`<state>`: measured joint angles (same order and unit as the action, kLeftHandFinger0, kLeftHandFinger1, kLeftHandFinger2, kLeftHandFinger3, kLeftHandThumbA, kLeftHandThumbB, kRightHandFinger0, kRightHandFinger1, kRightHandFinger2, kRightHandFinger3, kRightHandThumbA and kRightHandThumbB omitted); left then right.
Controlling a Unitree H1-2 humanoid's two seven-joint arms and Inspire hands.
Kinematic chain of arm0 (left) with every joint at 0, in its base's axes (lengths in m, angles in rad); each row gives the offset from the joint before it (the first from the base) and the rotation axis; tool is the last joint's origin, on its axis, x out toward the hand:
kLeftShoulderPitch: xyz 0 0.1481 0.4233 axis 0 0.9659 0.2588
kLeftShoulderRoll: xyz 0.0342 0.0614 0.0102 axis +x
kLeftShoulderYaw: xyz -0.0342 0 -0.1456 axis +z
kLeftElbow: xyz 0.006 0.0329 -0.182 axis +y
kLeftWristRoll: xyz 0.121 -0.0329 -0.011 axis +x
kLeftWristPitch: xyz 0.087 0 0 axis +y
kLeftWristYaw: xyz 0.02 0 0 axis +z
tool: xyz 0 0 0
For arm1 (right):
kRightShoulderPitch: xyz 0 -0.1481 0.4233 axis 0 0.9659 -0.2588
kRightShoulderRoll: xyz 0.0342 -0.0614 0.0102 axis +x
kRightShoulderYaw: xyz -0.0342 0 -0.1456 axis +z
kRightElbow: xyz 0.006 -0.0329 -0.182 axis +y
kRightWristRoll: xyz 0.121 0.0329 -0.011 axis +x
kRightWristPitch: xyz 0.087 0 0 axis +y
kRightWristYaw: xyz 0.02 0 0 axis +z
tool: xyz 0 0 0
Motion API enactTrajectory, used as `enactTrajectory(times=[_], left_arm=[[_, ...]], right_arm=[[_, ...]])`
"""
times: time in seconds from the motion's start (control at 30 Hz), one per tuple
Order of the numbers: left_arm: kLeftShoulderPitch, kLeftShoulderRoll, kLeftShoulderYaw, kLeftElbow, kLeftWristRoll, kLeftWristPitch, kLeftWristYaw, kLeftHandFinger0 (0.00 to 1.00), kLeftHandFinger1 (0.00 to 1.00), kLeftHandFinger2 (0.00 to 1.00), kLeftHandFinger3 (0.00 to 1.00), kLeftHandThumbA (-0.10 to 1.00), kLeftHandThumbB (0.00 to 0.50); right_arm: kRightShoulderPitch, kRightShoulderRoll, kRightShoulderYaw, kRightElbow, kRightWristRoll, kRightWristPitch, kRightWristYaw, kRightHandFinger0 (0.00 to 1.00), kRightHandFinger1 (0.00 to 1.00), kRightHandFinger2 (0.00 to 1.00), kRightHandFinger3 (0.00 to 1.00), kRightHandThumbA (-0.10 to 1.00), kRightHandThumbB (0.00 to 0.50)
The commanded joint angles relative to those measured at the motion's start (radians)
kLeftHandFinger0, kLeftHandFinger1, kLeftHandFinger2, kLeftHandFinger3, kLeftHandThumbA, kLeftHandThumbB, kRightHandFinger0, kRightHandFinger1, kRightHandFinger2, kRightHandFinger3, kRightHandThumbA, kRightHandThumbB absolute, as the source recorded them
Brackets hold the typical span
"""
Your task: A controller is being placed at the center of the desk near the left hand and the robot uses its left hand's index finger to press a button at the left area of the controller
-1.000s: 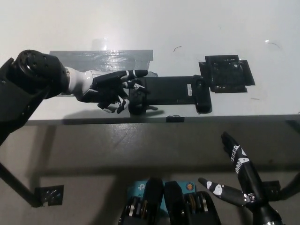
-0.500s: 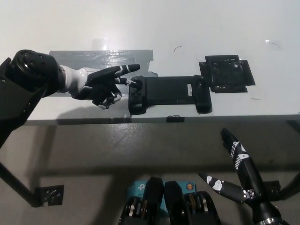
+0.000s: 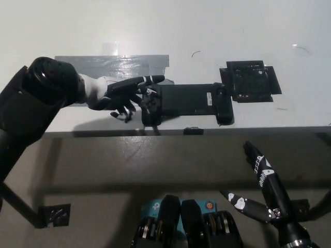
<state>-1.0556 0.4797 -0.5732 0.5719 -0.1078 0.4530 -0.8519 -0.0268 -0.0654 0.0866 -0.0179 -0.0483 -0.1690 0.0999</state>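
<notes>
1. Near the front edge of the white worktop I see the long black rectangular game controller lying flat, its long axis running left to right, roughly at the middle of the surface.
2. My left hand is over the worktop just to the left of the controller, coming in from the left with the dark forearm behind it.
3. One of its fingers stretches out rightward, and its tip is over the far-left corner of the controller; I cannot tell from this angle whether it presses on the surface or only hovers at it.
4. The remaining fingers of that hand are curled downward and spread slightly apart, hanging beside the controller's left end; the hand grips nothing.
5. Behind the hand, a strip of grey tape lies flat on the worktop, running left to right, with its right end near the far-left corner of the controller.
6. To the right, a flat black square pad sits on the worktop, its near-left corner just beside the controller's right end.
7. A small black tab sits at the front edge of the worktop, near the controller's near side.
8. My right hand rests low at the lower right, below the worktop edge and well apart from the controller, fingers splayed and empty.
</notes>
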Motion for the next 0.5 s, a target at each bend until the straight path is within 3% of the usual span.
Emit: enactTrajectory(times=[0.0, 0.23, 0.37, 0.47], left_arm=[[-0.011, 0.003, 0.036, 0.007, 0.024, 0.017, 0.019, 0.1, 0.34, 0.67, 1.0, 1.0, 0.483], [0.01, -0.002, 0.056, -0.002, 0.051, 0.017, 0.013, 0.09, 0.27, 0.59, 1.0, 1.0, 0.468], [0.004, 0.003, 0.064, 0.002, 0.084, 0.017, 0.011, 0.13, 0.29, 0.61, 1.0, 1.0, 0.46], [-0.007, 0.007, 0.071, 0.018, 0.092, 0.017, 0.002, 0.04, 0.21, 0.53, 1.0, 1.0, 0.447]], right_arm=[[-0.022, -0.001, -0.006, -0.038, 0.003, -0.009, -0.003, 1.0, 1.0, 1.0, 1.0, 0.84, 0.172], [-0.027, -0.003, -0.006, -0.038, -0.001, -0.011, -0.004, 1.0, 1.0, 1.0, 1.0, 0.86, 0.18], [-0.032, -0.006, -0.008, -0.035, 0.004, -0.016, -0.003, 1.0, 1.0, 1.0, 1.0, 0.86, 0.172], [-0.037, -0.004, -0.011, -0.033, 0.007, -0.014, -0.005, 1.0, 1.0, 1.0, 1.0, 0.84, 0.177]])
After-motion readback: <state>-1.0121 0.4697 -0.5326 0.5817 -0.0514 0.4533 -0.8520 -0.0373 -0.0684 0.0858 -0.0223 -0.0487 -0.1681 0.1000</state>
